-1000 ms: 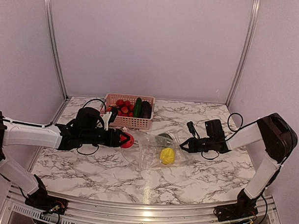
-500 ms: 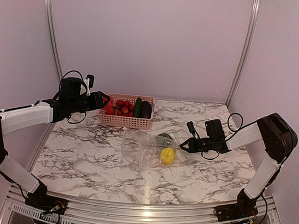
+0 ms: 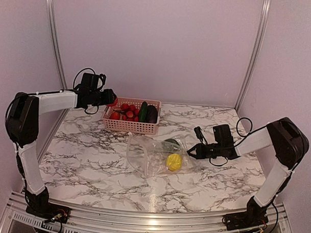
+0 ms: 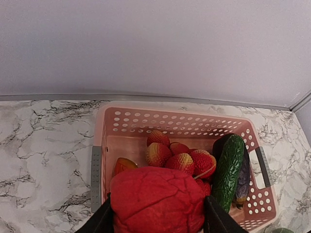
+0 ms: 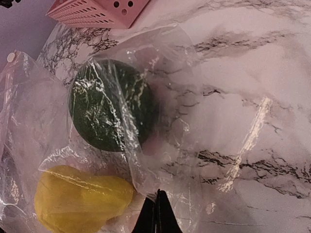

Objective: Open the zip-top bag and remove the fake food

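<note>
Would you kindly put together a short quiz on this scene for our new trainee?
1. True or false: the left gripper is empty.
2. What lies inside the zip-top bag? A) a yellow bell pepper and a dark green piece; B) a cucumber and an eggplant; C) nothing.
3. Fill in: the right gripper is shut on the edge of the ____.
Key: 1 false, it holds a red piece by the pink basket. 2 A. 3 zip-top bag.
</note>
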Robot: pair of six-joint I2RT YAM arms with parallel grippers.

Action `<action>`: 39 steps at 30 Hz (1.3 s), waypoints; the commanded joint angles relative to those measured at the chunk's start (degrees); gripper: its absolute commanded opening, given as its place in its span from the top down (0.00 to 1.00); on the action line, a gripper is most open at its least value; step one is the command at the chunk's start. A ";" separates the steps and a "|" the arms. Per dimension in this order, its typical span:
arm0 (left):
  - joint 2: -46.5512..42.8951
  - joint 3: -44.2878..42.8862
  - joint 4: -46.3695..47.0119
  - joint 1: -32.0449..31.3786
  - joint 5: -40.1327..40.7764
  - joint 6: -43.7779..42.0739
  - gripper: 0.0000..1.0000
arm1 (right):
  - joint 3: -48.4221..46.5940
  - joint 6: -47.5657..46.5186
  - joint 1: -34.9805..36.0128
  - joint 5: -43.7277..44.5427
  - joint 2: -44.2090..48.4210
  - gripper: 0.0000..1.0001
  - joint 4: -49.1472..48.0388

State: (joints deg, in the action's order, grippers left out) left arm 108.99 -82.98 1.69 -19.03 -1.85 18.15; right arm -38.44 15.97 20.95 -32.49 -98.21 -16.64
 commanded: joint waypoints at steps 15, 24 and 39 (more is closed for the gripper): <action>24.20 -32.48 -14.41 2.06 7.07 -7.19 0.31 | -3.89 -0.68 -0.56 -0.47 -3.42 1.00 1.25; 14.72 -25.79 -13.01 2.09 2.44 -6.86 0.09 | -4.22 -1.00 -0.56 -0.62 -1.03 0.92 2.86; -18.21 19.91 7.01 -2.63 -13.27 3.05 0.31 | -4.41 -2.74 -1.25 0.41 6.57 0.37 9.24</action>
State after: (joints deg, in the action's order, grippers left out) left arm 97.01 -71.92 4.05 -19.53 -11.38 17.67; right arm -41.87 14.22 20.53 -32.64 -94.28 -10.44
